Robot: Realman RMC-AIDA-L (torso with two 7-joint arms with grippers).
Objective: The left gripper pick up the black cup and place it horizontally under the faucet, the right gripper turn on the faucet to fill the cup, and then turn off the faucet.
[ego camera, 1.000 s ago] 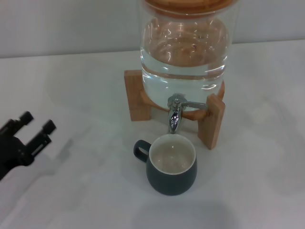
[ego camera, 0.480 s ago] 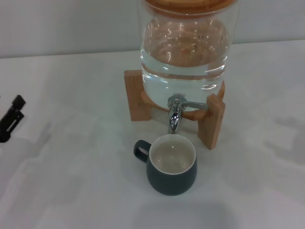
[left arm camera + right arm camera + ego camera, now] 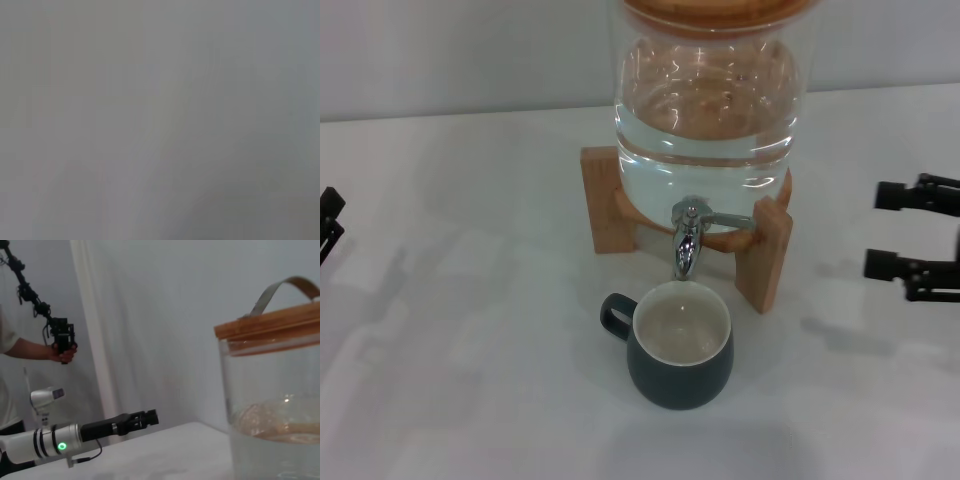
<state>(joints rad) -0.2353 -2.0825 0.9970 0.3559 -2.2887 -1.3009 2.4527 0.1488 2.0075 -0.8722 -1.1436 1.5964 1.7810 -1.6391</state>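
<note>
The black cup point(image 3: 680, 350) stands upright on the white table right below the faucet point(image 3: 686, 240), its handle pointing left and its cream inside showing. The faucet's thin lever points right. My left gripper point(image 3: 328, 218) shows only as one fingertip at the left edge, far from the cup and empty. It also shows from the side in the right wrist view point(image 3: 145, 417), with its silver wrist and green light. My right gripper point(image 3: 885, 230) is open and empty at the right edge, level with the faucet and right of the wooden stand. The left wrist view shows only grey.
The glass water dispenser point(image 3: 705, 110) sits on a wooden stand point(image 3: 765, 255) at the back middle; its jar and wooden lid show in the right wrist view point(image 3: 270, 405). A person holding a device point(image 3: 62, 342) stands beyond the table.
My left gripper has drawn back leftward to the edge of the head view. My right gripper has come in from the right. The cup has not moved.
</note>
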